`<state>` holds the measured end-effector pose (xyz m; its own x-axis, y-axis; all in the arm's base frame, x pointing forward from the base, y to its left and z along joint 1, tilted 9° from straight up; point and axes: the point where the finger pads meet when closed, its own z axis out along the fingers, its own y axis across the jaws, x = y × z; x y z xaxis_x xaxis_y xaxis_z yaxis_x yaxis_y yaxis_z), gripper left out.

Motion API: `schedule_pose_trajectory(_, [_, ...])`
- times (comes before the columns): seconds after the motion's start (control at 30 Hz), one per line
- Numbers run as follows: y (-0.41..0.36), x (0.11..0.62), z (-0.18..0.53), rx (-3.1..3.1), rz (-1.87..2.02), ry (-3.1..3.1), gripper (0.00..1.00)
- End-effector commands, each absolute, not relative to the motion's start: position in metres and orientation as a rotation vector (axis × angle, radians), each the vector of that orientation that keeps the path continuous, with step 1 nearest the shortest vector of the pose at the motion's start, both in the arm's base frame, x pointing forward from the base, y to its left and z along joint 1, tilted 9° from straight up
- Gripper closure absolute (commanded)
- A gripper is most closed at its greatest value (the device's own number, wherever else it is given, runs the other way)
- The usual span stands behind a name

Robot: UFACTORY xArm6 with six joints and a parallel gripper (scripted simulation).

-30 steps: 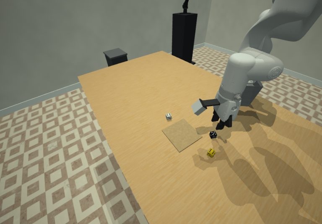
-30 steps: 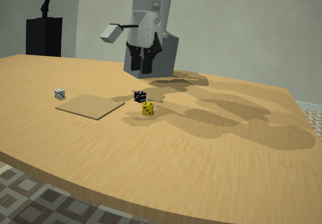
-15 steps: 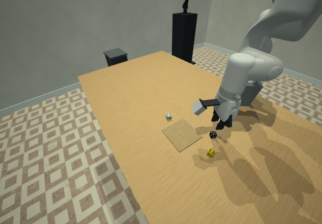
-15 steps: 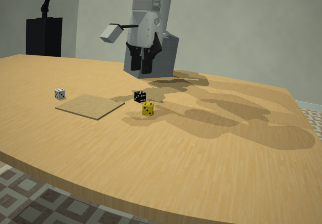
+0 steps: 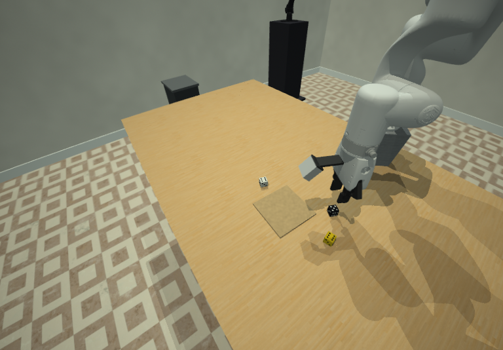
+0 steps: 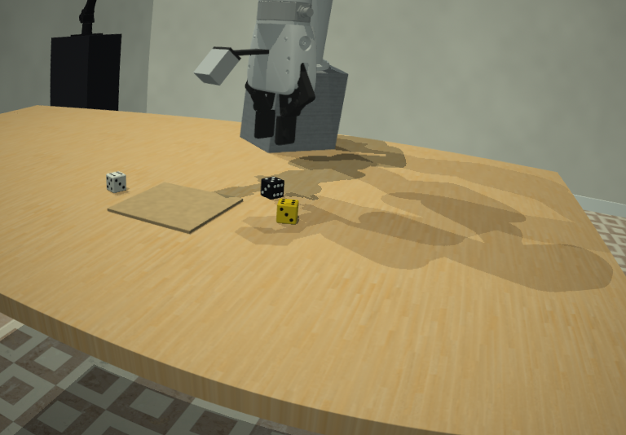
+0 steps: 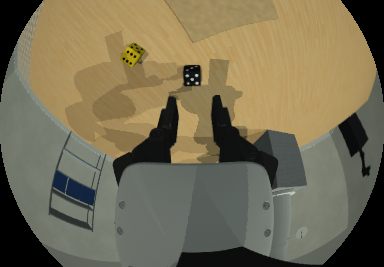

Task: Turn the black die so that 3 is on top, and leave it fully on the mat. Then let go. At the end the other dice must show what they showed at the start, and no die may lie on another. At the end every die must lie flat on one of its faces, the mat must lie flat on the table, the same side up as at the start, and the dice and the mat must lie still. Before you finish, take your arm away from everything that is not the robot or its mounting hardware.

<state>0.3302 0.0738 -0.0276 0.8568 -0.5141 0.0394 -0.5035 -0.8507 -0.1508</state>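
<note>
Hovering above the black die, gripper half-closed, empty, fingers preset just wider than the die. Die rests on the table, just off the mat edge, beside the yellow die. Descend straight, centred, avoiding yellow. Black's top pips readable.

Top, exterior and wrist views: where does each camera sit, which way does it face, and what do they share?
Top: high off the table's long side, looking down across it; shows the arm's upper links and gripper.
Exterior: low at the table edge, facing the arm's base; shows wrist and gripper above the black die.
Wrist: behind the fingers, looking down at the table.
Shared: all three show the black die, yellow die, white die and mat.
</note>
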Motion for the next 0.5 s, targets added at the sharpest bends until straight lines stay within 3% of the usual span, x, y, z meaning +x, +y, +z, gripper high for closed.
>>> schedule_pose_trajectory(0.0, [0.074, 0.331, -0.029, -2.894, -0.122, 0.797, 0.58])
schedule_pose_trajectory(0.47, [0.076, 0.333, -0.042, -2.894, -0.122, 0.797, 0.58])
